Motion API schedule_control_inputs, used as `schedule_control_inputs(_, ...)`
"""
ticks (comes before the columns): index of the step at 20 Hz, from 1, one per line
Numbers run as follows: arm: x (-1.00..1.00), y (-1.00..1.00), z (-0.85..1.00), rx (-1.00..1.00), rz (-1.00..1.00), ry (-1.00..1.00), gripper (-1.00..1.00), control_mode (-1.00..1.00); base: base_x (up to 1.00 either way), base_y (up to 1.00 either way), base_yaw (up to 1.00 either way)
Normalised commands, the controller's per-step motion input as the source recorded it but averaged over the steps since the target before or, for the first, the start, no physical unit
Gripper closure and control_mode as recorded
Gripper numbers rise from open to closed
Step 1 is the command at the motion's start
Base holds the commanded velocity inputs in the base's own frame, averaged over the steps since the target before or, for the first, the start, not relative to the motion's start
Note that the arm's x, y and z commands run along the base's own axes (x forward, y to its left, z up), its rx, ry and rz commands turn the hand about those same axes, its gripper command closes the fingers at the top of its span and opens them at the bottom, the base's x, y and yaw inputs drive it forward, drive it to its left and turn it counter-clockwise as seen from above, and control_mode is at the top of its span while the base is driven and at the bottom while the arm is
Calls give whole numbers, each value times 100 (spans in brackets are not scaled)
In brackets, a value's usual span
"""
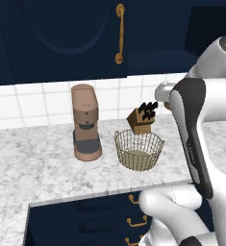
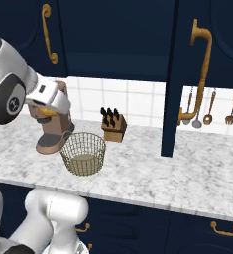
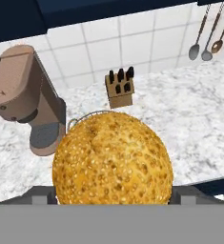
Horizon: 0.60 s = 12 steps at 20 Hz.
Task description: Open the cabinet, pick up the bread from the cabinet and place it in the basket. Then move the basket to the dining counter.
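You have the bread [image 3: 112, 159] pinched in the fingers, up in the air above the table [image 1: 32, 158] and a little short of the basket [image 1: 139, 149]; in the hand view it covers nearly all of the basket, with only a thin arc of wire rim peeking out at its upper left. The bun is round and domed, golden-orange with a rough, seeded crust. Judge it as light and soft: it will give under pressure, so hold it across its widest part with no more squeeze than you need, or it may dent or squirt out.

Going left to right along the table: the coffee machine [image 1: 85, 121] is a smooth, rounded pinkish-brown column with a dark drip grille, hard and probably heavy enough to stay put if brushed. Just beside it the basket is an open bowl of thin tan-gold wire mesh with a solid beige bottom. It looks light and springy, so take it by the rim later, and expect it to slide on the polished grey-veined marble if nudged. Behind it stands the knife block [image 1: 142, 119], a small wooden wedge with dark handles. Further right in the right base view, the cabinet [image 2: 170, 74] door hangs open, dark navy with a long brass handle [image 2: 200, 74], and metal utensils [image 2: 207, 106] hang on the white tiled wall.
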Motion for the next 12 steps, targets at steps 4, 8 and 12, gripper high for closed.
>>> schedule_control_inputs(4, 1, 1, -89, 1, -3, 20, 100, -100, 0, 0, 0)
schedule_control_inputs(8, 10, -2, -87, 1, -5, 17, 100, -100, 0, 0, 0)
schedule_control_inputs(12, 37, -2, -41, 6, 0, 12, 100, -100, 0, 0, 0)
